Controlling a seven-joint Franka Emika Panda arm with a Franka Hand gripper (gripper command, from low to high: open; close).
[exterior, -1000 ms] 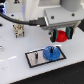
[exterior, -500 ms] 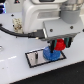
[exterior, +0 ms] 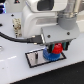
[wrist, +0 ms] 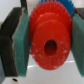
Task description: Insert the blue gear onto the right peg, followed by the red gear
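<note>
In the exterior view my gripper (exterior: 57, 48) is low over the black-rimmed grey plate (exterior: 35, 58) and shut on the red gear (exterior: 57, 48). The blue gear (exterior: 51, 53) lies flat on the plate right under the red gear, toward the exterior view's right end of the plate. In the wrist view the red gear (wrist: 49, 42) fills the middle, clamped between two green pads (wrist: 22, 47), with its centre hole showing. The blue gear's teeth (wrist: 51, 6) show behind it. The right peg is hidden by the gears.
A black cable (exterior: 15, 36) runs along the exterior view's left. The white arm body (exterior: 37, 20) hangs above the plate. The plate stands on a white table (exterior: 20, 72).
My gripper with the red gear has come down and moved toward the exterior view's left, ending right over the blue gear on the plate.
</note>
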